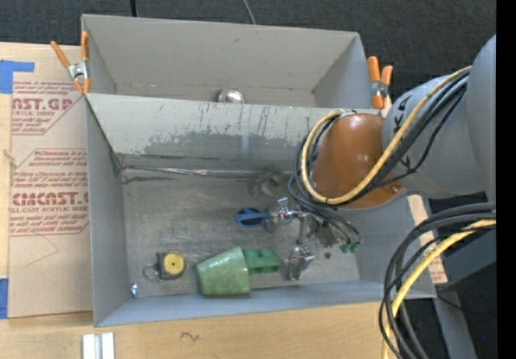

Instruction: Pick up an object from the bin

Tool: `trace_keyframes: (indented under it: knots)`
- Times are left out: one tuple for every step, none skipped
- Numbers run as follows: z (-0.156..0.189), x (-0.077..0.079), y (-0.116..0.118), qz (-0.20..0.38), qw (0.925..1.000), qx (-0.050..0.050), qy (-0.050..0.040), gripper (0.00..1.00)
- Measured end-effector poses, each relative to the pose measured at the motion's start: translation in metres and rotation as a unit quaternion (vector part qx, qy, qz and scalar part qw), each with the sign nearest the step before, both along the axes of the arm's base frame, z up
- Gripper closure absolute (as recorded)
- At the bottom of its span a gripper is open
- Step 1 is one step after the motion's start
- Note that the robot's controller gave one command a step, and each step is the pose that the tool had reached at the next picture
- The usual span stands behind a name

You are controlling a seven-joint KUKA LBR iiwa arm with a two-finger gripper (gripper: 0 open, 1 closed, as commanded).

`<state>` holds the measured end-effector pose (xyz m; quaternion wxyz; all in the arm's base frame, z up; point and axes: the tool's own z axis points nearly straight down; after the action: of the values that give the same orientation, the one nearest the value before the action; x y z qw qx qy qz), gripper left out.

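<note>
In the camera view we look down into the grey metal bin [106, 212], with the arm coming in from three o'clock. Its orange cover [351, 157], ringed by yellow and black cables [310, 157], hangs over the bin's right side. Below it the gripper [289, 236] sits low over the floor, at about four o'clock from the bin's middle.

Its two fingers stand apart, and we see nothing between them. One fingertip [281, 210] lies at twelve o'clock of the gripper, just beside a small blue piece [249, 217] that lies at nine o'clock of that tip. The other fingertip [297, 262] lies at six o'clock, close to a dark green block [262, 260]. It may touch that block, but we cannot tell from this angle.

The block's other end butts against a pale green cup [223, 273] lying on its side near the front wall, at six o'clock of the bin. Farther toward eight o'clock lies a small yellow disc [171, 265], well apart from the gripper. A small shiny piece lies in the front left corner of the floor. A shiny round knob [232, 96] shows at the far wall, at twelve o'clock.
</note>
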<state>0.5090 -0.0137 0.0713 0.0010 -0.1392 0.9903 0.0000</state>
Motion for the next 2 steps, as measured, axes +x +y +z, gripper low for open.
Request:
trace_keyframes:
  knots:
    - [0.0,-0.015,0.04,-0.057,0.9984,0.0,-0.0021,0.0]
    - [0.024,-0.011,0.042,-0.039,0.9992,0.0,-0.0004,0.0]
